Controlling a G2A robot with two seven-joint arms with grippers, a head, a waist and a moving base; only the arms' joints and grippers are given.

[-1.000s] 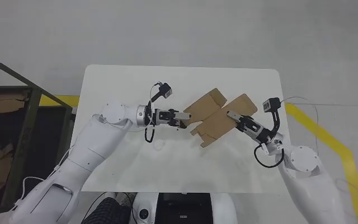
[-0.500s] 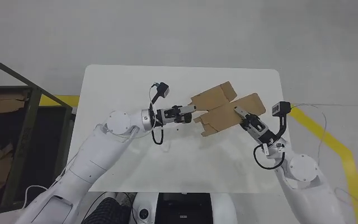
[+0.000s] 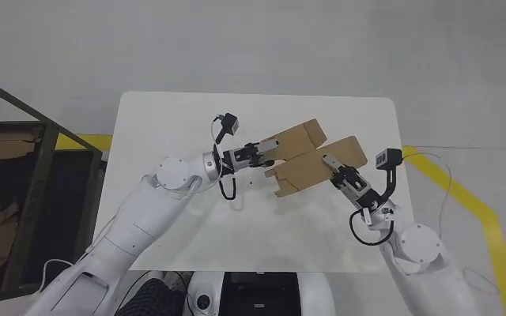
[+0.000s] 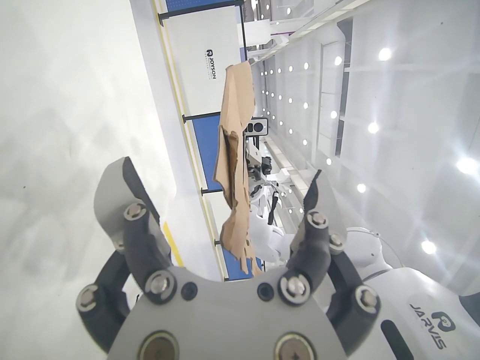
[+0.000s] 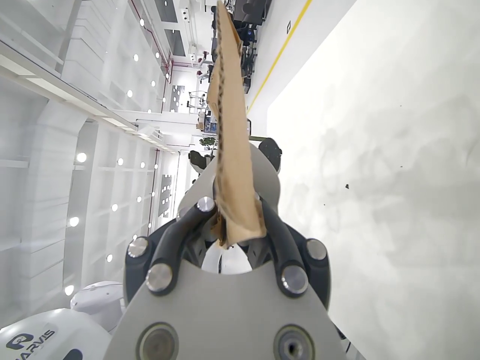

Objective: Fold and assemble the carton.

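White table (image 3: 158, 118) spreads out under me. Over its middle and right part is the brown carton (image 3: 304, 168), flat and not folded yet, with two long flaps side by side. My right pincer (image 5: 234, 204) is pinching the carton's right end, its fingers pressed on both sides of the cardboard. My left pincer (image 4: 221, 172) is at the carton's left end, fingers spread wide. The cardboard edge sits between them, and neither finger touches it.
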